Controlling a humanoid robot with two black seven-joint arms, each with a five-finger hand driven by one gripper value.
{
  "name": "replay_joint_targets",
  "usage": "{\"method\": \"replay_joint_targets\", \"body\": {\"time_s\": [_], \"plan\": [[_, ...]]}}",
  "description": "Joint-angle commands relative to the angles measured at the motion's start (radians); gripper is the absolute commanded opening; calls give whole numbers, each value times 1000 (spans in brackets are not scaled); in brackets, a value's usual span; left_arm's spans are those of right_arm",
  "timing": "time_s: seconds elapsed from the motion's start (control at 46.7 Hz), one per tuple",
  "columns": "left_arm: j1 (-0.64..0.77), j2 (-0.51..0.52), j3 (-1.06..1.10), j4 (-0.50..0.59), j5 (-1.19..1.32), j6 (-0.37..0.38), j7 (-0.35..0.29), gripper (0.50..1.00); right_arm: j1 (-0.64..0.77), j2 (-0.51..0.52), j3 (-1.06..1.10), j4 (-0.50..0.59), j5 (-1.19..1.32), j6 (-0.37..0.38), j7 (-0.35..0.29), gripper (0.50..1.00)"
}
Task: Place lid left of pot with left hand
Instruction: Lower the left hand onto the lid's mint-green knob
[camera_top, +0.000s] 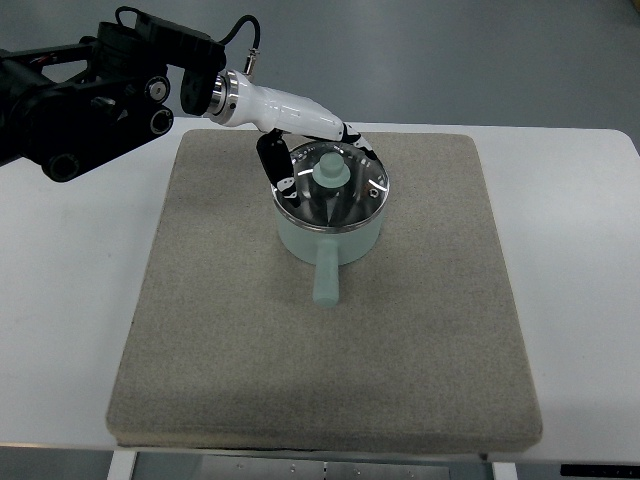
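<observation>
Gray mat (330, 340) on the white counter (70, 300) carries a mint pot (330, 235), lid (332, 185) not yet lifted, as the left hand (300, 135) reaches its rim, fingers loosely spread, holding nothing; closing on the knob (331, 170) likely comes next.

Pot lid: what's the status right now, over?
Left hand over the lid, fingers spread at its rim. Lid on pot, not lifted. Mat left of pot clear. Right hand not in view.

Your left arm (90, 95), bulky black jointed housings with round silver-centred bolts, thin black cable looping over your wrist, polished metal collar, glossy white left hand (290, 115), black fingers (270, 155)
</observation>
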Motion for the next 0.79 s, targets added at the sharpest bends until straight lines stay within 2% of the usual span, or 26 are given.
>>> {"method": "replay_joint_targets", "body": {"time_s": [0.0, 0.471, 0.664, 0.771], "plan": [[-16, -15, 2, 22, -1, 0, 1, 994, 0, 0, 0, 0, 0, 0, -1, 921], [-28, -41, 3, 45, 88, 11, -1, 971, 0, 0, 0, 0, 0, 0, -1, 921], [-26, -58, 3, 53, 133, 11, -1, 855, 0, 0, 0, 0, 0, 0, 1, 921], [-26, -75, 2, 80, 155, 11, 1, 844, 0, 0, 0, 0, 0, 0, 1, 921]]}}
